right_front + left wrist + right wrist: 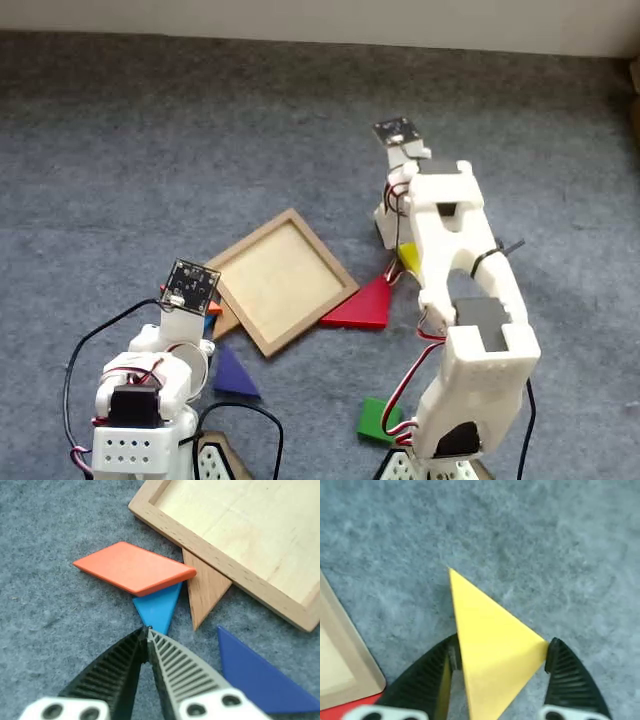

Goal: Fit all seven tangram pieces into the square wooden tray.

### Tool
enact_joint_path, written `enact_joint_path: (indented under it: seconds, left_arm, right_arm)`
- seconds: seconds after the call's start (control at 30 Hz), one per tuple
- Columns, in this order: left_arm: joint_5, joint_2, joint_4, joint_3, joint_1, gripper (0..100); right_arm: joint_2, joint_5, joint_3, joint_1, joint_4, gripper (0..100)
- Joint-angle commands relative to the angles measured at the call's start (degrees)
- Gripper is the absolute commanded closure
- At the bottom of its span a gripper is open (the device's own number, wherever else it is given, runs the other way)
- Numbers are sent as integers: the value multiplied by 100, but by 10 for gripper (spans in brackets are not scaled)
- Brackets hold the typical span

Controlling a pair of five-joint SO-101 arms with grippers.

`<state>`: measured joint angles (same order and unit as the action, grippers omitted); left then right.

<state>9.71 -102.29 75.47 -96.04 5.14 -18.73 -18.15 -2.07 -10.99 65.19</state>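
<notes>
The right gripper (503, 645) is closing on the yellow triangle (482, 615), just right of the bare wooden tray (321, 250) in the middle of the high view. One jaw seems to press on a corner rather than a flat edge, so the piece could swivel or slip out when lifted, then snag on the tray's rim. The left gripper (148, 634), at lower left, is pinched shut on nothing. Its tips are just beside the light blue triangle (159, 605), which touches the orange parallelogram (132, 569), so nudging one may drag the other.
</notes>
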Motion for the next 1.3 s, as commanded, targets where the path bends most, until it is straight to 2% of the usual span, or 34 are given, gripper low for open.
enact_joint_path:
  seconds: [0.0, 0.3, 0.5, 0.67, 0.7, 1.27]
  left_arm:
    - [44, -180, 26, -119, 48, 993]
    - [44, -180, 26, -119, 48, 993]
    - [44, -180, 26, -119, 48, 993]
    - [44, -180, 26, -119, 48, 993]
    - [44, -180, 26, -119, 48, 993]
    - [44, -180, 26, -119, 48, 993]
  right_arm:
    - [84, -53, 514, 57, 418, 812]
    - [119, -53, 901, -330, 1288, 812]
    - [75, -53, 1288, -207, 1332, 801]
    - [48, -53, 1297, 66, 1288, 644]
    - [31, -70, 1297, 101, 1288, 638]
    - [-1824, -334, 2475, 242, 1253, 642]
